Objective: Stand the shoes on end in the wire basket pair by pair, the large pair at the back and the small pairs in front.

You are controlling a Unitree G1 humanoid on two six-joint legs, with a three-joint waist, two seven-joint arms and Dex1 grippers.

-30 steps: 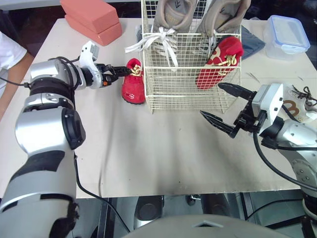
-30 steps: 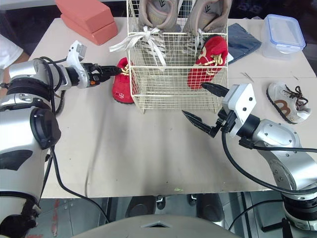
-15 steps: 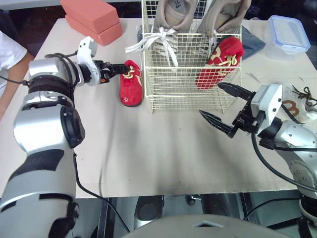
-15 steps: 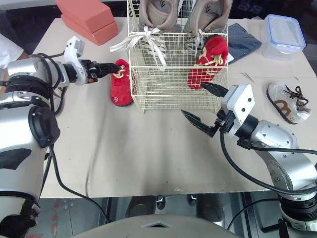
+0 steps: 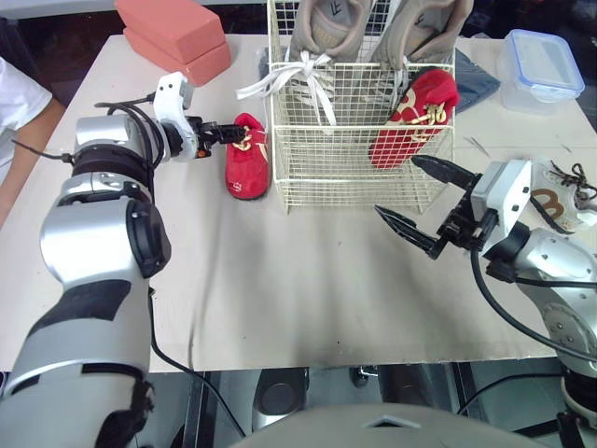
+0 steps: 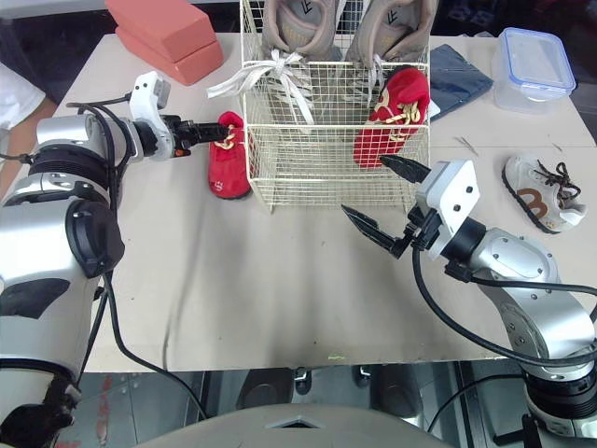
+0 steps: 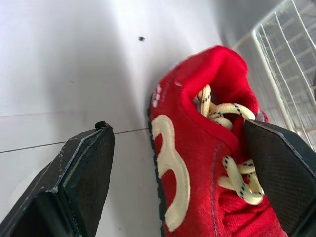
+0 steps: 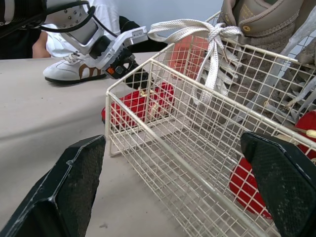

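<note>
A wire basket (image 5: 364, 130) stands at the back middle of the table. Two large grey shoes (image 5: 322, 28) stand on end at its back, and one small red shoe (image 5: 415, 117) leans in its front right corner. The other red shoe (image 5: 247, 159) lies on the table just left of the basket. My left gripper (image 5: 231, 136) is open at this shoe's collar; one finger (image 7: 279, 173) rests on the laces, the other (image 7: 74, 182) stands clear of its side. My right gripper (image 5: 395, 185) is open just in front of the basket. A small white-and-brown shoe (image 5: 560, 201) lies at the right.
Two salmon blocks (image 5: 173, 37) are stacked at the back left. A lidded plastic box (image 5: 541, 65) and a blue cloth (image 5: 476, 79) lie at the back right. A person's white sleeve (image 5: 14, 103) shows at the left edge. Another white shoe (image 8: 74, 74) lies beyond my left arm.
The red shoe outside the basket has shifted slightly left and turned to lie flatter. My left wrist has rotated at it. The right arm has barely moved.
</note>
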